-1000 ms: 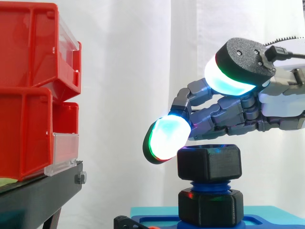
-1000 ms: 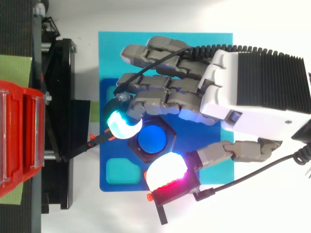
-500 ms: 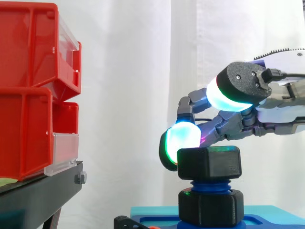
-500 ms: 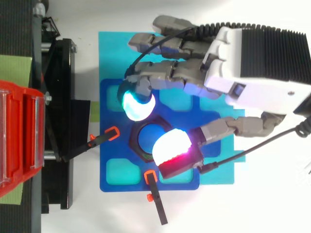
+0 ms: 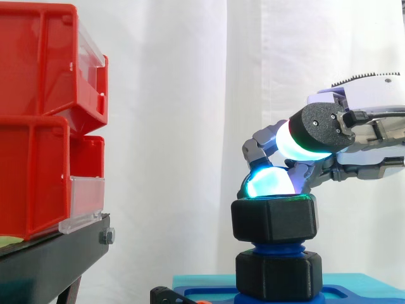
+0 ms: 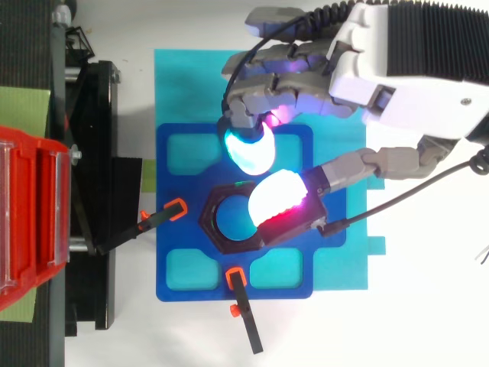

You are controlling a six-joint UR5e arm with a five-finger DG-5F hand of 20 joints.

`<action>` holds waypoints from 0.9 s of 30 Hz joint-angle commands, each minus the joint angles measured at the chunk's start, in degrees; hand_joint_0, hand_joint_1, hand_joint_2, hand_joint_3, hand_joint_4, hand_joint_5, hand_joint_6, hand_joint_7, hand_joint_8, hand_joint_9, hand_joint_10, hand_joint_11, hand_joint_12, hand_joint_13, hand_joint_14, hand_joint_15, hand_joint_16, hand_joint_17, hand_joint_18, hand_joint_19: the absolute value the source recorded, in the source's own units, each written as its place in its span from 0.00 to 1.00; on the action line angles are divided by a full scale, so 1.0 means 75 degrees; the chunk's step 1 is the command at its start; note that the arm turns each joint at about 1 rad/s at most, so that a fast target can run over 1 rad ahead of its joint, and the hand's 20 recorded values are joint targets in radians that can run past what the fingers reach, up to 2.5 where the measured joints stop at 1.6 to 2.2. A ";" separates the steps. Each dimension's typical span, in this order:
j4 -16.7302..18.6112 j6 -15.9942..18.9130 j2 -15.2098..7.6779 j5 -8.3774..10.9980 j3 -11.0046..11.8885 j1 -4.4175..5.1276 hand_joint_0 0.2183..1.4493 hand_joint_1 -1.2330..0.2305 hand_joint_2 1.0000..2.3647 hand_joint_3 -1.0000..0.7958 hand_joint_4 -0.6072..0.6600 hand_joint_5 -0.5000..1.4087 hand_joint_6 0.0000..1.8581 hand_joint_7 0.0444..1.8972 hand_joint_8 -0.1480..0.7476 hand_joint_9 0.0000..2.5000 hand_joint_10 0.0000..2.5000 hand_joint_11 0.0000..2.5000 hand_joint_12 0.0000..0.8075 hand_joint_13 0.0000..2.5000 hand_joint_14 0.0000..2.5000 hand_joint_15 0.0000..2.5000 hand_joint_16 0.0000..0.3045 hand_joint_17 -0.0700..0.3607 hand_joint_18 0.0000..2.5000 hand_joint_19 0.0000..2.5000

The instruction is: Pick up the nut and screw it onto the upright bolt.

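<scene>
Reaching in from the right edge of the side view, the hand [image 5: 370, 95] sits above the black nut [image 5: 273, 218]. The nut is on the blue bolt [image 5: 276, 246], near its top, with threads showing between it and a lower black nut [image 5: 278, 275] at the bolt's base. A cyan-glowing fingertip [image 5: 271, 183] touches the nut's top edge on the far side. The thumb pad [image 5: 302, 136] is higher, with a gap between it and the nut. The fingers are bent but not clamped on the nut. Red bins [image 5: 38, 120] on the black stand [image 5: 57, 253] fill the left edge. A wide stretch of open white curtain [image 5: 171, 126] separates them from the nut.

In the top view the hand enters from the top right corner. The hex nut rings the bolt top at the middle of the blue fixture plate [image 6: 176, 264], which lies on a cyan mat [image 6: 183, 84] on the white table [image 6: 428, 306]. The white-and-red thumb pad overlaps the nut's right side. The cyan fingertip lies just past the nut's upper edge, over the plate. Two orange-tipped clamps [image 6: 176, 207] point in at the nut from the left and from the lower edge. They are near it, not touching. The plate's left edge is just beside the stand. The table is open to the right of the mat and below it.
</scene>
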 commanded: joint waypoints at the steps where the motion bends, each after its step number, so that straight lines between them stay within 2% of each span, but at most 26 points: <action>1: 0.0029 -0.0016 -0.0001 -0.0039 0.0000 -0.0046 0.25 0.55 0.00 0.28 0.50 0.30 0.29 0.71 0.38 0.49 0.00 0.00 0.17 0.27 0.00 0.00 0.02 0.20 0.13 0.00; 7: 0.0076 -0.0016 -0.0001 -0.0109 0.0000 -0.0104 0.26 0.55 0.00 0.28 0.48 0.30 0.28 0.73 0.37 0.55 0.00 0.00 0.14 0.30 0.00 0.00 0.02 0.19 0.17 0.00; 8: 0.0088 -0.0016 -0.0001 -0.0121 0.0000 -0.0128 0.25 0.55 0.00 0.28 0.54 0.29 0.27 0.74 0.39 0.54 0.00 0.01 0.17 0.29 0.00 0.00 0.02 0.20 0.15 0.00; 10: 0.0088 -0.0028 -0.0001 -0.0156 0.0000 -0.0151 0.24 0.56 0.00 0.28 0.57 0.27 0.27 0.72 0.41 0.52 0.00 0.03 0.20 0.27 0.00 0.00 0.03 0.21 0.13 0.00; 15: 0.0205 -0.0087 0.0011 -0.0332 0.0000 -0.0292 0.22 0.58 0.00 0.28 0.63 0.21 0.27 0.49 0.44 0.41 0.00 0.01 0.28 0.21 0.00 0.00 0.06 0.26 0.07 0.00; 19: 0.0498 -0.0122 -0.0001 -0.0484 0.0000 -0.0374 0.20 0.59 0.00 0.28 0.57 0.17 0.27 0.35 0.41 0.25 0.00 0.00 0.33 0.11 0.00 0.00 0.10 0.32 0.00 0.00; 21: 0.0545 -0.0133 -0.0001 -0.0496 0.0000 -0.0374 0.20 0.60 0.00 0.28 0.55 0.15 0.27 0.32 0.41 0.20 0.00 0.00 0.34 0.08 0.00 0.00 0.11 0.33 0.00 0.00; 27: 0.0603 -0.0133 -0.0001 -0.0343 -0.0012 -0.0210 0.20 0.61 0.00 0.28 0.52 0.14 0.27 0.28 0.38 0.14 0.00 0.00 0.36 0.04 0.00 0.00 0.12 0.35 0.00 0.00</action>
